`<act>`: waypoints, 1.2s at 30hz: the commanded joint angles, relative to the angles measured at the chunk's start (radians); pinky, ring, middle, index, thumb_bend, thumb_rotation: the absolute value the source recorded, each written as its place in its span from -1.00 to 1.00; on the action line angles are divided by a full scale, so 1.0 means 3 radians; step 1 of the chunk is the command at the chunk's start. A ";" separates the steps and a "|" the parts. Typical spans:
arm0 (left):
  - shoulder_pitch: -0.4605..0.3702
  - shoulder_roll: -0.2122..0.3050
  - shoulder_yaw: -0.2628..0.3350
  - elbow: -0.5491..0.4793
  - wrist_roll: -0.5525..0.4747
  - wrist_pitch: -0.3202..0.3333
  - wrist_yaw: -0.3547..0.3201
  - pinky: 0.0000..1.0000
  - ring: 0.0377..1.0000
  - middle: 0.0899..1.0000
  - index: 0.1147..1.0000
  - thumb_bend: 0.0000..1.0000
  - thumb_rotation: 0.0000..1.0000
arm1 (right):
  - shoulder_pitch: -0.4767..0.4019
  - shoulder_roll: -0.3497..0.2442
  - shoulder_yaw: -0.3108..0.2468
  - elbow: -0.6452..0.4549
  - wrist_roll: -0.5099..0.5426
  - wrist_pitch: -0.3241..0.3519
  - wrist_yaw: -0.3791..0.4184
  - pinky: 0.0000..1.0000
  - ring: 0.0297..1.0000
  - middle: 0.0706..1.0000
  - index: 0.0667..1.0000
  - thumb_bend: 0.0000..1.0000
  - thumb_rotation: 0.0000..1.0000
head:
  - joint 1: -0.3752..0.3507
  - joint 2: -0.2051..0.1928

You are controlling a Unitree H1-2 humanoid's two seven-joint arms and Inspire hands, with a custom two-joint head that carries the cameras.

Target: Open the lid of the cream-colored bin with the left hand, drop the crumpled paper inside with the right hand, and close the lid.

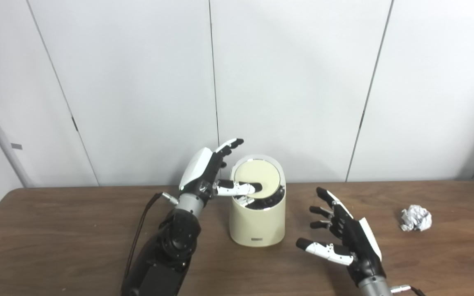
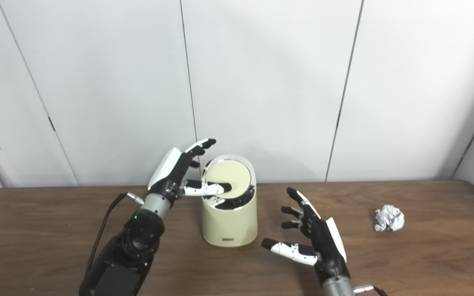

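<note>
The cream-colored bin [image 1: 257,222] stands on the table a little left of centre. Its round lid [image 1: 261,174] is shut, with a dark glossy band at its front edge. My left hand [image 1: 208,172] is at the bin's left rim. Its thumb lies across the lid's face and presses on it, and its fingers are stretched out beside and behind the rim. My right hand [image 1: 342,236] is open and empty, fingers spread, well above the table to the right of the bin. The crumpled white paper [image 1: 416,218] lies on the table further right, well apart from my right hand.
The brown wooden table [image 1: 76,230] runs across the view, with white wall panels right behind the bin. A black cable [image 1: 138,234] hangs along my left forearm.
</note>
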 commanded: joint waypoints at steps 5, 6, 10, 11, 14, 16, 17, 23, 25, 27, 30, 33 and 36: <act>-0.0221 0.0020 -0.0072 -0.0137 0.0262 0.0043 0.0188 0.37 0.74 0.84 0.85 0.80 -0.55 | -0.0119 0.0011 -0.0001 -0.0137 0.0045 -0.0070 -0.0009 0.28 0.59 0.86 0.76 0.61 -0.47 | -0.0003 0.0011; -0.0223 0.0025 -0.0087 -0.0133 0.0288 0.0041 0.0199 0.33 0.72 0.84 0.85 0.81 -0.57 | -0.0119 0.0012 0.0000 -0.0143 0.0041 -0.0070 -0.0013 0.28 0.59 0.85 0.76 0.61 -0.48 | -0.0005 0.0015; -0.0231 0.0052 -0.0160 -0.0132 0.0439 0.0096 0.0208 0.32 0.72 0.83 0.86 0.85 -0.64 | -0.0120 0.0013 0.0003 -0.0168 0.0025 -0.0051 -0.0018 0.28 0.60 0.85 0.76 0.60 -0.49 | -0.0006 0.0030; -0.0232 0.0058 -0.0176 -0.0133 0.0478 0.0105 0.0214 0.33 0.71 0.83 0.86 0.86 -0.65 | -0.0120 0.0011 0.0004 -0.0172 0.0017 -0.0050 -0.0019 0.27 0.60 0.85 0.76 0.61 -0.48 | -0.0006 0.0030; -0.0230 0.0087 -0.0260 -0.0147 0.0658 0.0172 0.0238 0.39 0.72 0.82 0.87 0.88 -0.71 | -0.0120 0.0010 0.0000 -0.0176 0.0030 -0.0045 -0.0014 0.29 0.60 0.84 0.76 0.63 -0.46 | -0.0001 0.0045; -0.0233 0.0106 -0.0314 -0.0166 0.0761 0.0222 0.0221 0.40 0.73 0.83 0.87 0.90 -0.73 | -0.0114 0.0023 -0.0005 -0.0201 0.0063 -0.0023 -0.0005 0.27 0.59 0.84 0.74 0.63 -0.49 | -0.0001 0.0056; -0.0235 0.0113 -0.0332 -0.0175 0.0795 0.0245 0.0207 0.43 0.74 0.84 0.88 0.90 -0.73 | -0.0113 0.0024 -0.0003 -0.0209 0.0066 -0.0017 -0.0002 0.27 0.59 0.84 0.75 0.61 -0.50 | -0.0001 0.0056; -0.0279 0.0216 -0.0560 -0.0224 0.1175 0.0412 0.0083 0.52 0.81 0.89 0.92 0.97 -0.74 | -0.0109 0.0021 0.0005 -0.0237 0.0045 0.0011 -0.0007 0.27 0.57 0.84 0.75 0.62 -0.50 | 0.0000 0.0071; -0.0298 0.0263 -0.0668 -0.0246 0.1340 0.0477 0.0015 0.55 0.84 0.92 0.95 0.99 -0.75 | -0.0107 0.0017 0.0005 -0.0258 0.0045 0.0021 -0.0004 0.28 0.57 0.84 0.75 0.63 -0.50 | -0.0009 0.0098; -0.0304 0.0303 -0.0758 -0.0239 0.1486 0.0490 0.0005 0.56 0.86 0.93 0.95 1.00 -0.77 | -0.0105 0.0012 0.0005 -0.0276 0.0033 0.0028 -0.0008 0.26 0.57 0.84 0.75 0.62 -0.48 | -0.0007 0.0108; -0.0298 0.0357 -0.0853 -0.0230 0.1598 0.0494 -0.0061 0.52 0.85 0.93 0.93 1.00 -0.80 | -0.0099 0.0014 -0.0005 -0.0307 0.0059 0.0061 -0.0002 0.26 0.57 0.83 0.75 0.62 -0.50 | -0.0012 0.0119; -0.0294 0.0413 -0.0906 -0.0227 0.1590 0.0463 -0.0220 0.56 0.89 0.93 0.94 1.00 -0.85 | -0.0086 0.0014 -0.0017 -0.0344 0.0086 0.0105 0.0002 0.26 0.57 0.84 0.75 0.64 -0.49 | -0.0009 0.0128; -0.0287 0.0455 -0.0939 -0.0213 0.1576 0.0420 -0.0315 0.67 0.94 0.92 0.92 1.00 -0.88 | -0.0079 -0.0002 -0.0020 -0.0352 0.0078 0.0106 0.0002 0.27 0.59 0.84 0.76 0.63 -0.47 | -0.0012 0.0144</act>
